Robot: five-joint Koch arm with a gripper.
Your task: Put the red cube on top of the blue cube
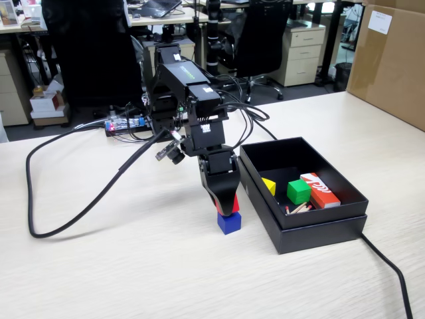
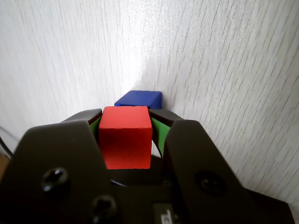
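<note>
My gripper (image 1: 228, 206) is shut on the red cube (image 1: 234, 203), which sits between the green-lined jaws. In the wrist view the gripper (image 2: 126, 114) holds the red cube (image 2: 126, 137) at centre. The blue cube (image 1: 229, 222) stands on the light wooden table, directly under the gripper, and the red cube looks to be resting on or just above its top. In the wrist view only the blue cube's top (image 2: 139, 98) shows just past the red cube.
An open black box (image 1: 332, 226) stands right of the gripper, close to the blue cube. It holds a yellow piece (image 1: 268, 186), a green cube (image 1: 298, 191), an orange-red box (image 1: 320, 190) and small sticks. A thick black cable (image 1: 73, 212) loops on the left.
</note>
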